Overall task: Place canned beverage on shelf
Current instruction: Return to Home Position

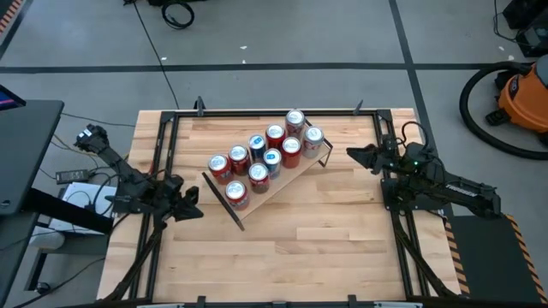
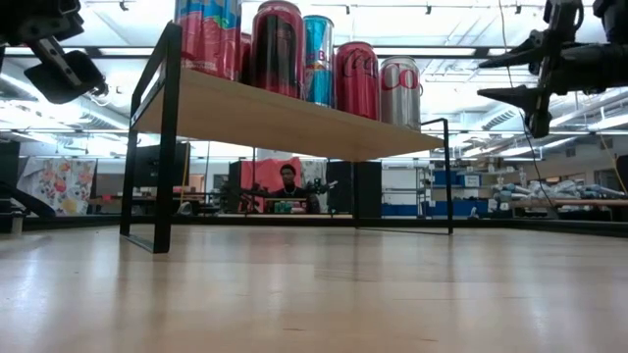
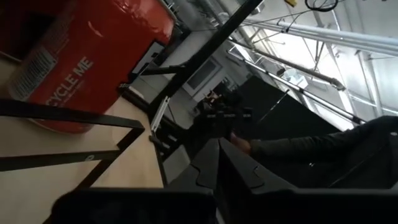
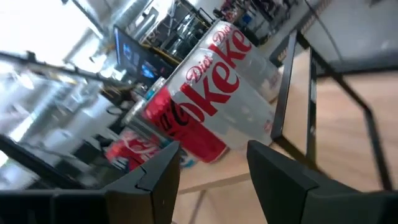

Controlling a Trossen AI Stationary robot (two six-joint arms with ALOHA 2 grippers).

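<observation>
The shelf (image 1: 281,181) is a light-wood board on thin black wire legs, standing slantwise on the middle of the table. Several cans stand upright on it, among them a silver Diet Coke can (image 4: 230,106) near its right end and a red can (image 3: 81,62) near its left end. My left gripper (image 1: 199,207) is shut and empty, off the shelf's left end. My right gripper (image 1: 351,154) is open and empty, off the shelf's right end, raised to about can height in the low view (image 2: 496,76), its fingers pointing at the silver can.
Black frame rails (image 1: 163,171) run along the tabletop's left, right and far sides. Bare wooden tabletop (image 1: 308,248) lies between the shelf and the near edge. A person (image 2: 287,186) sits in the room far behind the table.
</observation>
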